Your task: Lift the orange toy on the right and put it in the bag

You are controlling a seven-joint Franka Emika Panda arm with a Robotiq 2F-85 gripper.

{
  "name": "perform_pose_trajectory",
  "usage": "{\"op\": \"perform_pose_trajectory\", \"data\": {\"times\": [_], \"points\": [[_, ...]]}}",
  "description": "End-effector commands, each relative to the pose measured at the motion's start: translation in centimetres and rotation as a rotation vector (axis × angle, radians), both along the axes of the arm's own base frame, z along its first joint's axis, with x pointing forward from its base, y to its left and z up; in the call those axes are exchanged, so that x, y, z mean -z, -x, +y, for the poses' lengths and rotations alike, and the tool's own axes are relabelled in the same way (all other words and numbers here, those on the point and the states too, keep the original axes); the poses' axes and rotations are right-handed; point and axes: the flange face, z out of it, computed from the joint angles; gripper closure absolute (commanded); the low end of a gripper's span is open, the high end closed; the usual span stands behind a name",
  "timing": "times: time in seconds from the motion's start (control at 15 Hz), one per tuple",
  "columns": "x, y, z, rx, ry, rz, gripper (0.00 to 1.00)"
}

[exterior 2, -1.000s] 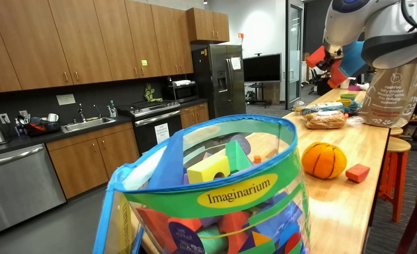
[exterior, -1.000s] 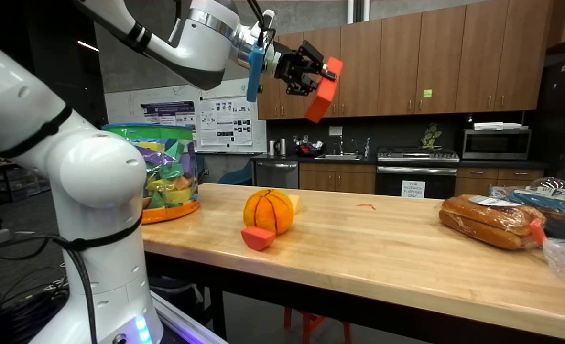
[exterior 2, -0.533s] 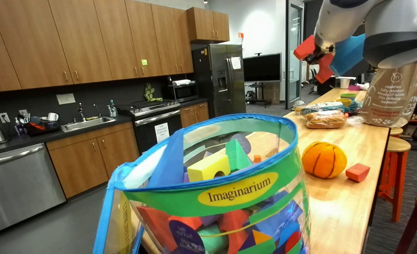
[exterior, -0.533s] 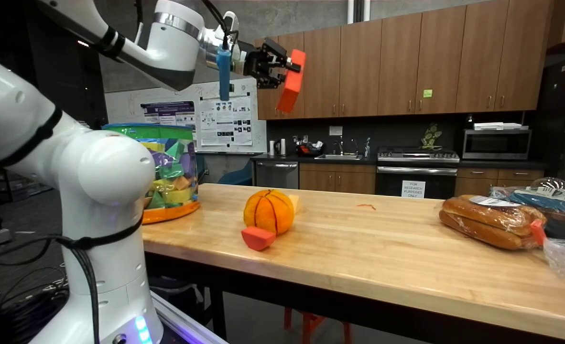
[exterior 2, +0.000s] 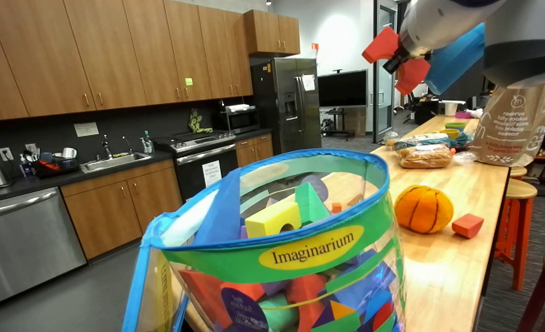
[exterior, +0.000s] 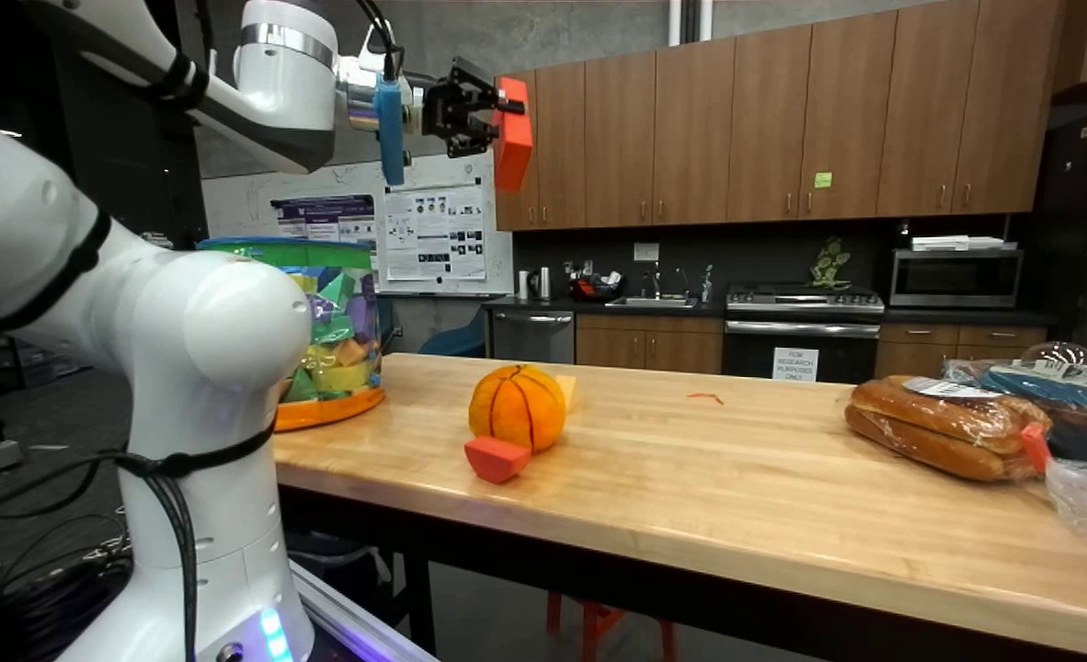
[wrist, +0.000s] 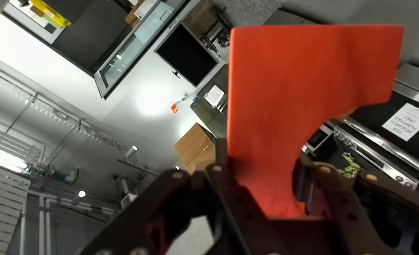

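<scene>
The orange toy [exterior: 513,138] is a red-orange arch-shaped block. It also shows in an exterior view [exterior 2: 412,76], partly hidden by the gripper, and fills the middle of the wrist view [wrist: 284,78]. My gripper [exterior: 499,115] is shut on its narrow middle, with one finger on the straight edge and one inside the curve, as the wrist view [wrist: 262,166] shows. The toy hangs high above the table. The bag [exterior 2: 208,265] is a clear round bag with a green band and blue rim, open at the top and full of coloured blocks. It stands on the table's near-robot end [exterior: 291,252], lower than the toy.
An orange pumpkin-like ball [exterior: 518,407] sits on the wooden table [exterior: 691,478]. A small red block [exterior: 496,458] lies beside it, and a pale yellow block [exterior: 568,390] behind. Wrapped bread [exterior: 939,428] and a brown paper bag [exterior 2: 507,124] stand farther along the table.
My gripper has moved left and slightly up in both exterior views, carrying the toy. The toy has turned more upright. The bag and the things on the table have not moved.
</scene>
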Motion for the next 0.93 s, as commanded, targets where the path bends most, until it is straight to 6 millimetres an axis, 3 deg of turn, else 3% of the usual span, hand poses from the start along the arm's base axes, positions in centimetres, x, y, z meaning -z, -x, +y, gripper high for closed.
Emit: {"op": "perform_pose_trajectory", "data": {"times": [0.0,0.27,0.47,0.73,0.8,0.87], "points": [[-0.8,-0.3,0.7,-0.03,0.068,-0.009,0.84],[-0.8,-0.5,2.4,-0.065,0.14,-0.01,0.84],[-0.2,-0.3,4.9,-0.102,0.198,-0.013,0.84],[1.1,0.5,11.4,-0.139,0.263,-0.017,0.84],[1.5,0.4,11.7,-0.141,0.283,-0.022,0.84],[1.7,0.6,13.3,-0.147,0.297,-0.026,0.84]]}}
